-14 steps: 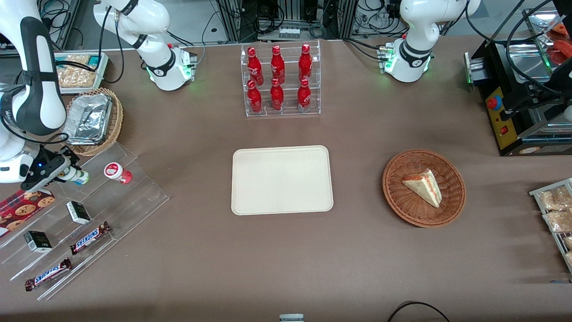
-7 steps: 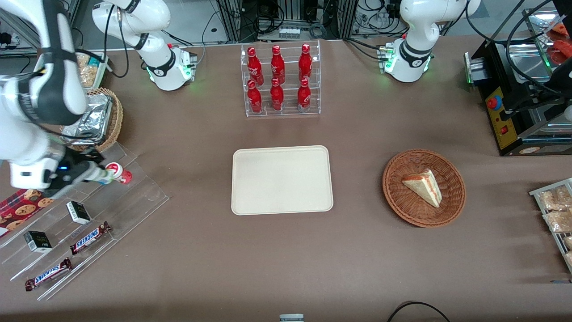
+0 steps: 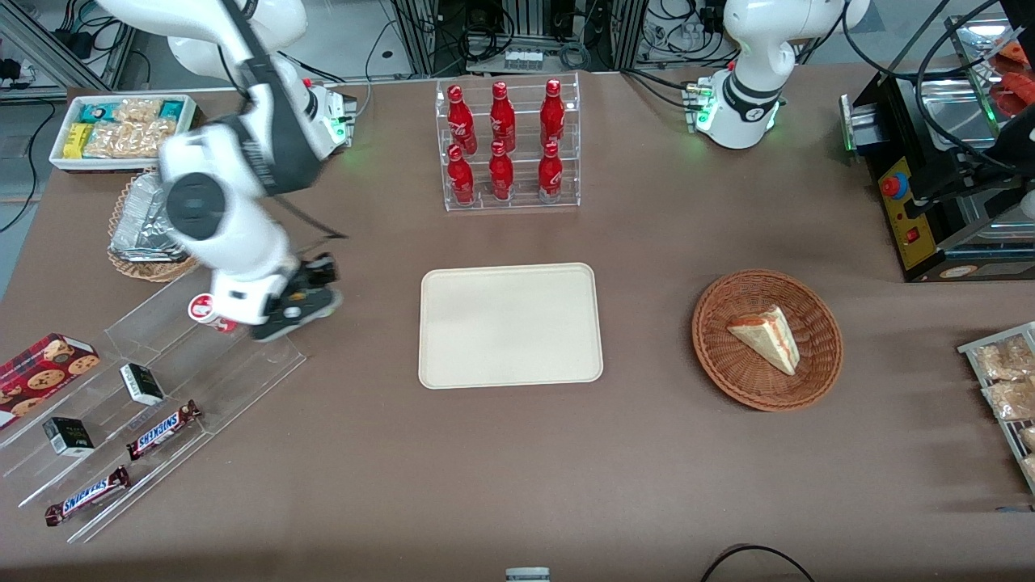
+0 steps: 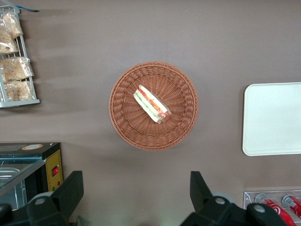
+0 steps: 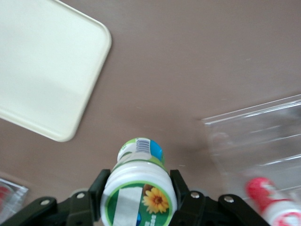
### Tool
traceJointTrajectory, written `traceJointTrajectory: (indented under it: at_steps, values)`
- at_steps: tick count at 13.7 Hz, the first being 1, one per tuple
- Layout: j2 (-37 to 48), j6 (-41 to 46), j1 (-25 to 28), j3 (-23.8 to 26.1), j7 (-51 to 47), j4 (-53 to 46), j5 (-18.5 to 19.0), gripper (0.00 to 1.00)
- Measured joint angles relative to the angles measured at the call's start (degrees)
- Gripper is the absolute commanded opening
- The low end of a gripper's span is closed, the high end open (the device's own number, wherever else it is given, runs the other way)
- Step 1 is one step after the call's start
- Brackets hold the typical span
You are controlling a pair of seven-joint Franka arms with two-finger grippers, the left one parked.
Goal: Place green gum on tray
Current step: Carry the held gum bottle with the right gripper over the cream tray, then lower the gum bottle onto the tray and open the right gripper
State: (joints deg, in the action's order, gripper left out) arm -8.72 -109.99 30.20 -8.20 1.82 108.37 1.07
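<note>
The gripper (image 3: pixel 301 305) hangs above the bare table between the clear acrylic rack (image 3: pixel 202 356) and the tray (image 3: pixel 510 325), with the gum (image 5: pixel 139 189) pinched between its two fingers (image 5: pixel 180 190). In the wrist view the fingers press on either side of the bottle just under the green-and-white lid, and the bottle's label end points away from the camera toward the tabletop. From the front the arm's own body covers the bottle, so I can't pick it out there.

What matters for the coming move is the direction to the tray. It lies sideways from the gripper, toward the parked arm's end of the table, at about the same distance from the front camera. Its rounded corner (image 5: pixel 101 35) shows ahead of the gum in the wrist view, with a strip of brown table between, so the bottle is near but not yet over the tray. I judge the carry about halfway done: a sideways travel over the rim, then a lowering and a release.

The bottle's long axis runs roughly along the wrist camera's line of sight, so it should land base-down if kept that way. The red-lidded bottle (image 3: pixel 204 311) stays on the rack, just beside the arm.
</note>
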Motion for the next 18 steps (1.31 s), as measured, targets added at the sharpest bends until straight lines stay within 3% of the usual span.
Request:
traceJointTrajectory:
  at_steps: [5,10,18]
  values:
    - [-10.37,-3.46,9.48,-0.01,-18.85,-7.79,-4.82,0.0]
    - [-19.34,-9.52,15.65,-0.05,-33.13,-13.23,-5.47,0.0]
    - [-29.21,-17.59,17.39,-0.16,-40.04,-19.14,-7.02,0.0]
